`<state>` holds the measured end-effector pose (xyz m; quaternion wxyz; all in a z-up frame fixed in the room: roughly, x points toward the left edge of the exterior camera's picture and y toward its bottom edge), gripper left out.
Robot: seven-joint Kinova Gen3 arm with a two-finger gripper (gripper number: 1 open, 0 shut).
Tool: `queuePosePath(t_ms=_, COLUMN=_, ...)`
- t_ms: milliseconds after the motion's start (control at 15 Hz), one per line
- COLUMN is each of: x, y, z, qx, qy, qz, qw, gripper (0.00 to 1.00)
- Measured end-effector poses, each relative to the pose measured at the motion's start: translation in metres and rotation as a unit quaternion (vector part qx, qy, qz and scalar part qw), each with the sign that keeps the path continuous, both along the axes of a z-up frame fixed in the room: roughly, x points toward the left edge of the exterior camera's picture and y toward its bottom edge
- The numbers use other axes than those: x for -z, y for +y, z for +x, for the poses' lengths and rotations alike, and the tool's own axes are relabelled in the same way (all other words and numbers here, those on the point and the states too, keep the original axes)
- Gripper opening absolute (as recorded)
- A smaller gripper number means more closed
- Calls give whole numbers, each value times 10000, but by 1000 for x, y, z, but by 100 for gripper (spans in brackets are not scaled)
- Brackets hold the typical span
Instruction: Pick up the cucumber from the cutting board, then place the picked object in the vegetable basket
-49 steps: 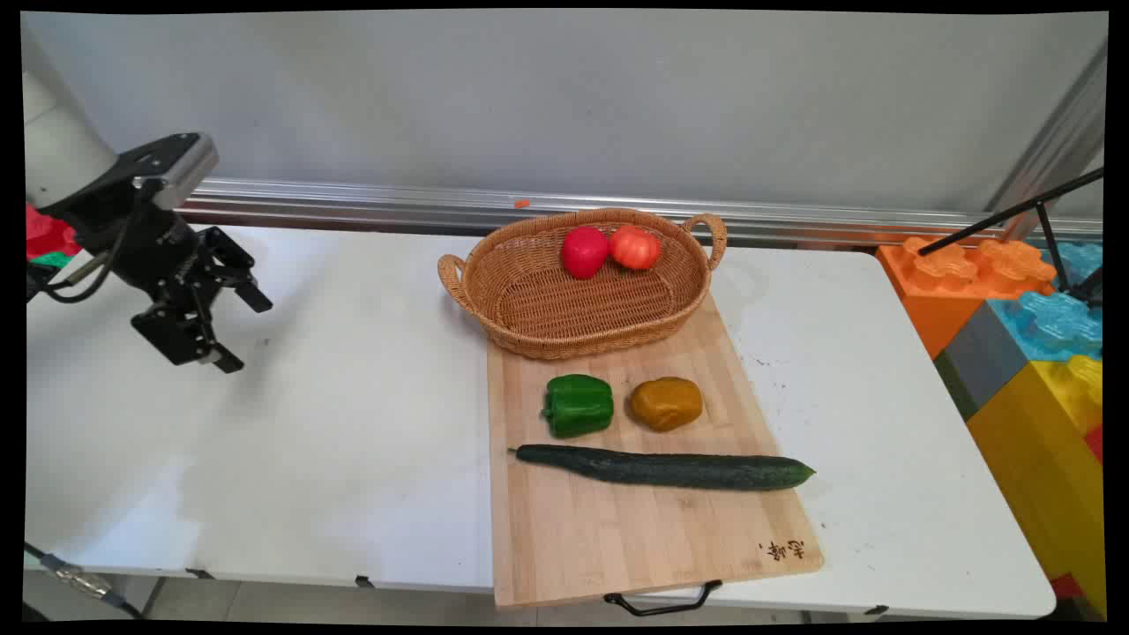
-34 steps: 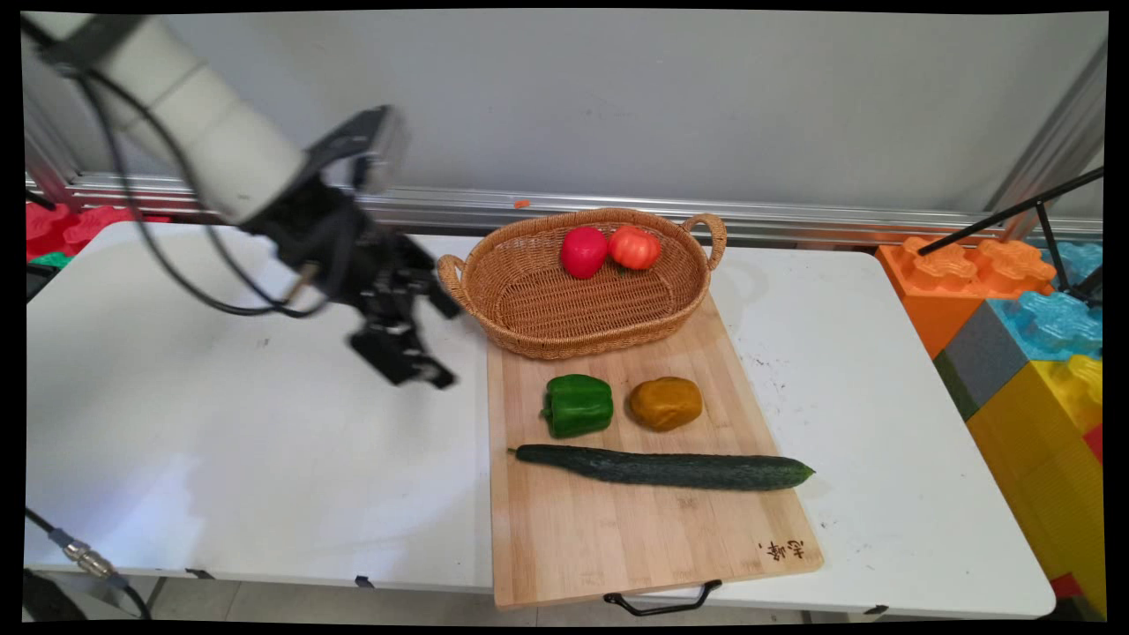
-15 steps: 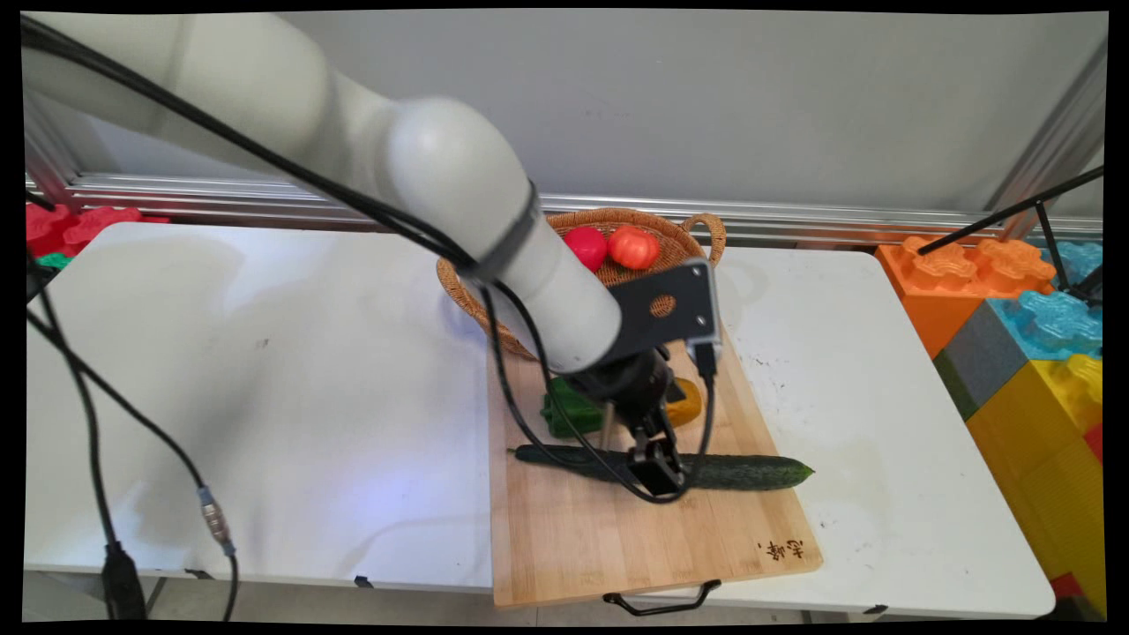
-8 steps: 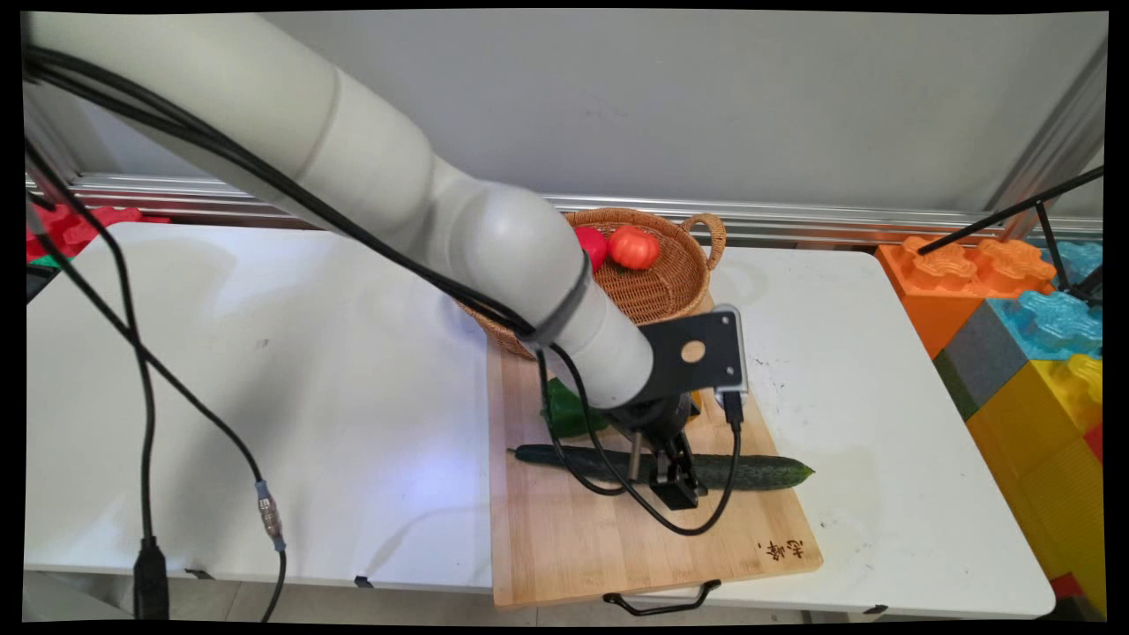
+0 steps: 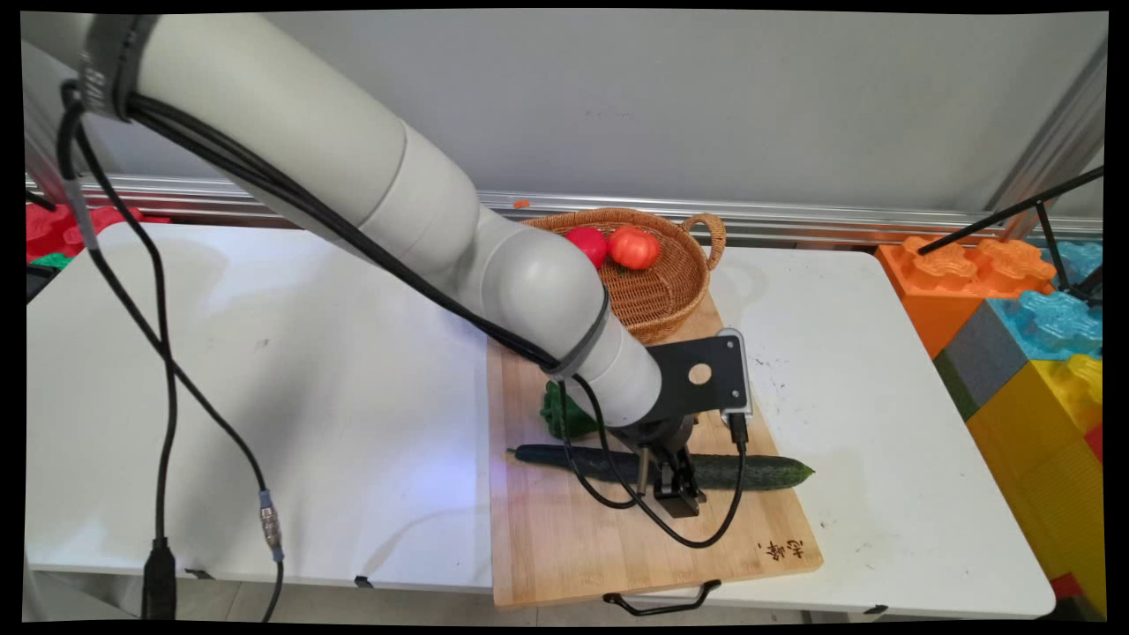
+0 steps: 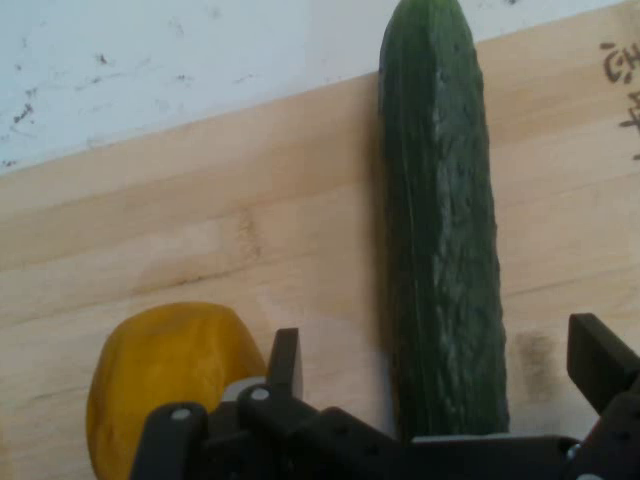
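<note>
A long dark green cucumber [image 5: 758, 472] lies across the wooden cutting board [image 5: 564, 547]. My gripper [image 5: 675, 489] is down over the cucumber's middle, open. In the hand view the cucumber [image 6: 440, 250] runs between the two fingers [image 6: 285, 360], with a gap on each side. A yellow pepper [image 6: 165, 370] sits just beside the left finger; the arm hides it in the main view. A green pepper [image 5: 560, 419] peeks out from behind the wrist.
A wicker basket [image 5: 679, 282] at the board's far end holds a red pepper [image 5: 586, 242] and a tomato [image 5: 633, 247]. Large coloured toy blocks [image 5: 1032, 353] stand off the table's right side. Black cables [image 5: 163, 370] hang at the left.
The arm swung from the table's left side over to the board. In the last second the gripper sank a little and came down astride the cucumber.
</note>
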<state>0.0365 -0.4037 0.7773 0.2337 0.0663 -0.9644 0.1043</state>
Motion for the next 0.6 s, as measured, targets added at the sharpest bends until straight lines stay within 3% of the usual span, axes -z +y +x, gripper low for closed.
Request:
queuePosePath(t_ms=200, x=7, y=0, z=-3, qx=-28, qy=-26, qz=-5, qw=10000, gripper=100)
queuePosePath(t_ms=267, x=8, y=0, z=-5, qx=-28, qy=-32, qz=-11, qw=10000, gripper=0)
queuePosePath(t_ms=600, x=6, y=2, z=-9, qx=-47, qy=-45, qz=7, qw=10000, gripper=0)
